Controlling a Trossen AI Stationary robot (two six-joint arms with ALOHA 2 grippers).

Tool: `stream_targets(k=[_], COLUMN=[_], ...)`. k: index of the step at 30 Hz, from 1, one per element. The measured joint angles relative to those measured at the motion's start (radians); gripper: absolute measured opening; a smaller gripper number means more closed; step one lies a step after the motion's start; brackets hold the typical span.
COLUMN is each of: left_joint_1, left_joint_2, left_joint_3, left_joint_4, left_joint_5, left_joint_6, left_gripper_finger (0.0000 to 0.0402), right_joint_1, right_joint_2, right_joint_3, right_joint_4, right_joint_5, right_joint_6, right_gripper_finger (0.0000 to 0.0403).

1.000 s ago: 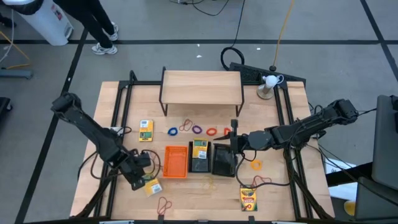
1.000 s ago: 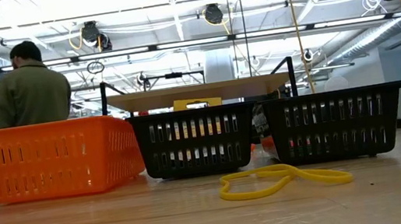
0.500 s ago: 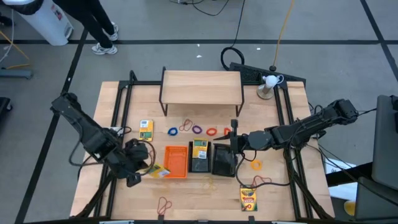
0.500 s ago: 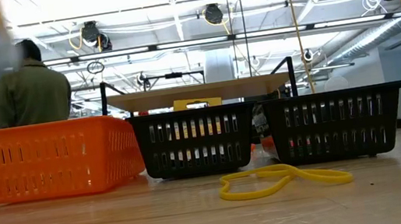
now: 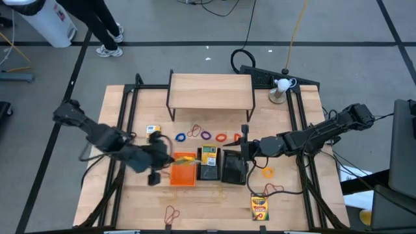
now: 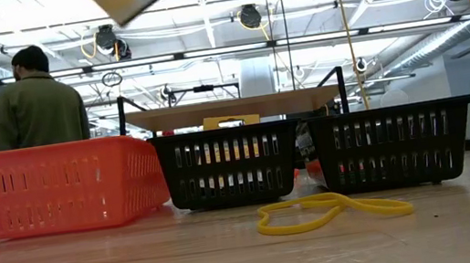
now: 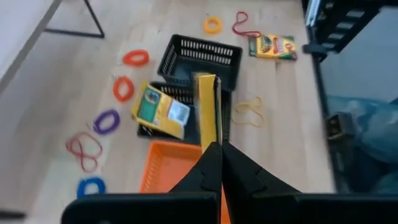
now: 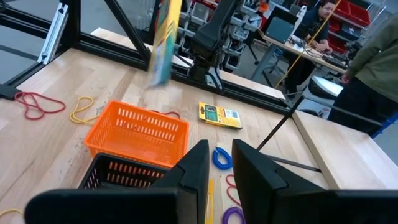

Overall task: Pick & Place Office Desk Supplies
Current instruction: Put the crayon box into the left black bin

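The left gripper (image 7: 214, 146) has its jaws pressed on a yellow hang-tab pack, held edge-on and raised so it can clear the rim of the orange tray (image 5: 183, 169) just below. A second ago this arm was lower on the desk's near-left, beside that tray; it has since swung inward over it. The right gripper (image 8: 216, 163) waits above the right black tray (image 5: 234, 166), jaws slightly parted, holding nothing.
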Motion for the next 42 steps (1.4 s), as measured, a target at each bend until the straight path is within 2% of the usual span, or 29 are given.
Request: stream_targets(k=[4, 11, 19, 23, 42], left_joint_1=[0.084, 0.210, 0.277, 0.287, 0.288], left_joint_2=[0.068, 0.168, 0.246, 0.265, 0.279], left_joint_3=[0.000, 0.000, 0.000, 0.000, -0.001], left_joint_4=[0.018, 0.031, 0.152, 0.185, 0.203], left_joint_5=[0.036, 0.126, 0.281, 0.328, 0.331], left_joint_6=[0.105, 0.171, 0.250, 0.264, 0.233], left_gripper_finger=[0.0000, 0.0000, 0.0000, 0.0000, 0.0000], right_joint_1=[0.000, 0.000, 0.000, 0.000, 0.000], right_joint_2=[0.000, 0.000, -0.005, -0.005, -0.005], right_joint_3=[0.000, 0.000, 0.000, 0.000, 0.000], right_joint_4=[0.007, 0.006, 0.007, 0.006, 0.006], right_joint_5=[0.001, 0.006, 0.008, 0.008, 0.008], right_joint_6=[0.000, -0.005, -0.027, -0.030, -0.045], right_gripper_finger=[0.0059, 0.0059, 0.0059, 0.0059, 0.0059])
